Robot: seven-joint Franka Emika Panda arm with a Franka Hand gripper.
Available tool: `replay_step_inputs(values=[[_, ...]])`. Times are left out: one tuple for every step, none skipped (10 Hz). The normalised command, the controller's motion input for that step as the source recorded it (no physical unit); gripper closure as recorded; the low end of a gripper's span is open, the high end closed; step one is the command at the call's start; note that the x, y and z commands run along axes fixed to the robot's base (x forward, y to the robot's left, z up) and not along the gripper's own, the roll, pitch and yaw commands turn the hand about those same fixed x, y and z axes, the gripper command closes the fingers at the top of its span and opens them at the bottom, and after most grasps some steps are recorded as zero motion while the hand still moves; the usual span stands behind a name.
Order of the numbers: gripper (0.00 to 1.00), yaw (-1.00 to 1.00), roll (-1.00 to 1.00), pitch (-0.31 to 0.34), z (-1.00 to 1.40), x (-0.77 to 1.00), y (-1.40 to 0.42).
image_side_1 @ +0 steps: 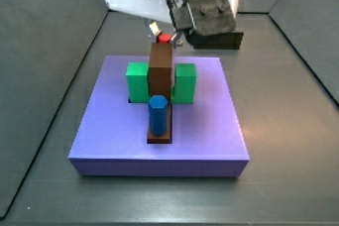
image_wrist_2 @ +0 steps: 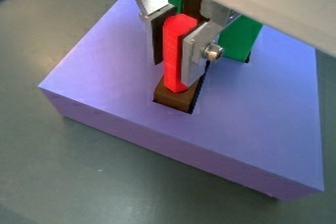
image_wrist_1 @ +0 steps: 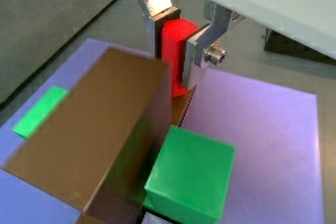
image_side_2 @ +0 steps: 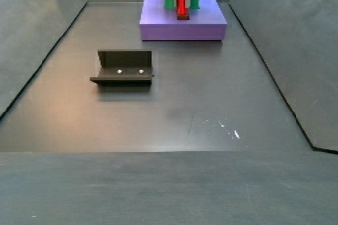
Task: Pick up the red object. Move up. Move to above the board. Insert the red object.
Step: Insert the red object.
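My gripper (image_wrist_1: 179,59) is shut on the red object (image_wrist_1: 175,46), a thin bright-red peg held upright between the silver fingers; both wrist views show it (image_wrist_2: 175,51). The peg's lower end meets the far end of the board (image_wrist_2: 175,97), a narrow brown piece with a tall middle and low ends, set in the lavender slab (image_wrist_1: 262,140). I cannot tell whether the tip is inside a hole. In a side view the gripper (image_side_1: 166,34) hangs over the board's far end (image_side_1: 162,71), with the red peg (image_side_1: 165,39) just visible.
Two green blocks (image_side_1: 137,81) (image_side_1: 187,81) flank the board on the slab (image_side_1: 119,136). A blue cylinder (image_side_1: 158,114) stands at the board's near end. The dark fixture (image_side_2: 123,68) stands on the grey floor, far from the slab (image_side_2: 185,27).
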Motion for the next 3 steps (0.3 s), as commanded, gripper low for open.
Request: replay_step_inputs(values=[[1.00, -0.03, 0.05, -0.014, -0.26, -0.16, 0.00], [1.00, -0.03, 0.07, -0.010, -0.15, -0.14, 0.00], [1.00, 0.00, 0.00, 0.000, 0.00, 0.00, 0.00]])
